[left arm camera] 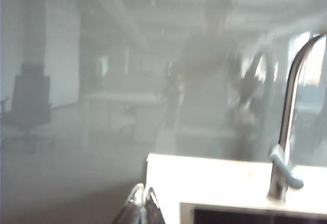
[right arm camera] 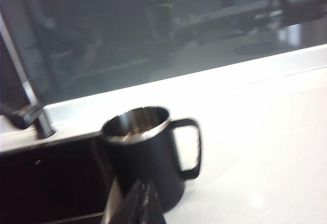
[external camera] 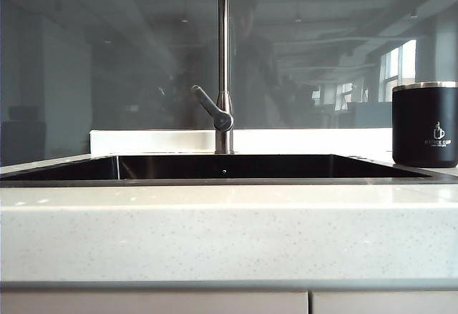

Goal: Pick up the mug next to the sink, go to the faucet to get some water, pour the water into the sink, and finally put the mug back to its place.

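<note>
The matte black mug with a silver rim stands upright on the pale stone counter, just right of the sink. The right wrist view shows the mug empty, its handle turned away from the basin. My right gripper is shut, its tips just short of the mug's near side, holding nothing. The steel faucet rises behind the sink's middle, lever angled left. My left gripper is shut and empty, near the sink's left corner, with the faucet off to its side. Neither gripper appears in the exterior view.
A glass pane runs behind the counter, reflecting an office room. A white ledge lines the back of the sink. The speckled stone front edge runs across the near side, with cabinet fronts below.
</note>
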Available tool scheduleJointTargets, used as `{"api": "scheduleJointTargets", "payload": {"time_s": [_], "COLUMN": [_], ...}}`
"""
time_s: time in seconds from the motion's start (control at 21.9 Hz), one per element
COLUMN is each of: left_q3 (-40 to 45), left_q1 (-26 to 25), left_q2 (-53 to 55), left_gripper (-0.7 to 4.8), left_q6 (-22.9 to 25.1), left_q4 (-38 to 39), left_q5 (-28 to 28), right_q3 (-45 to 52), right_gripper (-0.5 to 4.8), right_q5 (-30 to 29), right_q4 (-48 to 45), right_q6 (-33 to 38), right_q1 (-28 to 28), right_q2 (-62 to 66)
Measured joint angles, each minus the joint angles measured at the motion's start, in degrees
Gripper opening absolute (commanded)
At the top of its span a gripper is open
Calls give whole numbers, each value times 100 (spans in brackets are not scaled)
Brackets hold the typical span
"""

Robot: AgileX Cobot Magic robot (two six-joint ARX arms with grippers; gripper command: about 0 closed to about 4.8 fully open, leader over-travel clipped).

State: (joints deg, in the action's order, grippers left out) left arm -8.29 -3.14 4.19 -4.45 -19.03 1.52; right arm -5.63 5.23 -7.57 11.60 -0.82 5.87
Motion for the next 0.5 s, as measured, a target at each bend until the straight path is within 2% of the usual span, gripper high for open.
{"api": "scheduleJointTargets", "payload": {"time_s": [0.09, 0.14, 0.23, 0.27, 0.5], "left_q3": [-332, -468, -835, -968, -1040], "left_q1": [0, -2, 0, -2, 2], "left_q2": [638, 905, 1692, 2111, 4035], "left_gripper": [-6, -6, -6, -6, -1], "left_q6": [-33, -35, -35, -35, -83], "left_q4": [-146, -273, -798, -1014, -2094], "left_q5": [138, 197, 479, 662, 1746], "right_q3": [-297, -391, -490, -474, -472], "right_gripper": [-5, 14, 145, 180, 191], "right_q5": [85, 81, 77, 83, -61], "right_q4": [-286, -448, -1032, -1268, -2828], "right_q6": [-59, -188, -627, -767, -866], "right_q1": [-4, -4, -11, -74, -695], "right_q2": [658, 951, 1882, 2345, 4614]}}
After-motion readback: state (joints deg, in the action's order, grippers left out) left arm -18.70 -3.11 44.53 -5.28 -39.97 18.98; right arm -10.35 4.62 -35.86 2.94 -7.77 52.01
